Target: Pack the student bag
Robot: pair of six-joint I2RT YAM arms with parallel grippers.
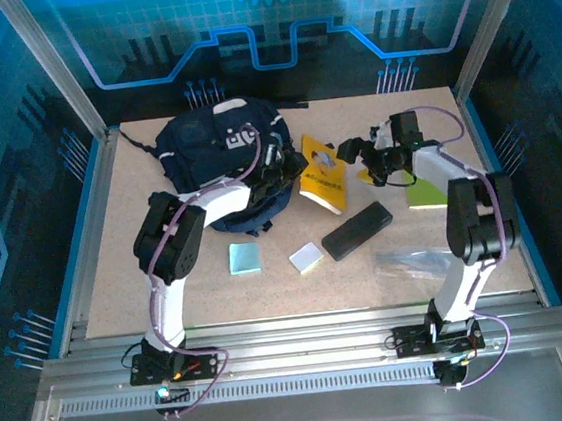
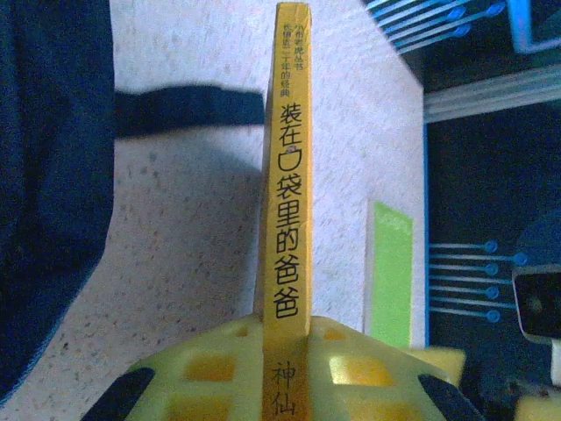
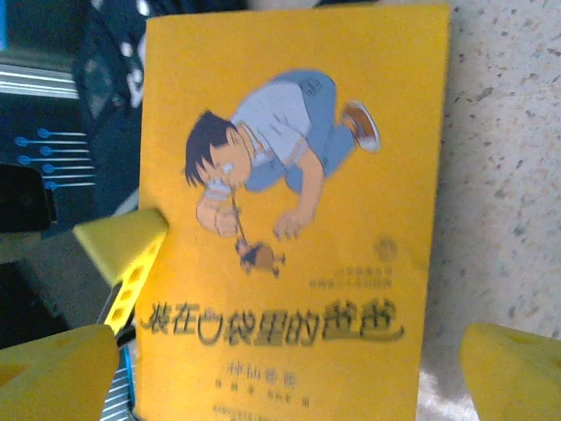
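The student bag (image 1: pixel 213 137) is a dark navy backpack lying at the back left of the table; its fabric also fills the left side (image 2: pixel 53 175) of the left wrist view. A yellow book (image 1: pixel 322 174) with a cartoon boy on its cover (image 3: pixel 289 228) stands tilted beside the bag. My left gripper (image 2: pixel 285 351) is shut on the book's spine (image 2: pixel 285 175), one yellow finger on each side. My right gripper (image 3: pixel 285 377) is open, its fingertips (image 3: pixel 53 373) wide apart in front of the cover and not touching it.
A black pencil case (image 1: pixel 357 231), a light blue pad (image 1: pixel 245 257) and a small white-green block (image 1: pixel 306 258) lie in the middle of the table. A green notebook (image 1: pixel 428 193) lies under the right arm, and a clear plastic sleeve (image 1: pixel 412 260) lies near the front right.
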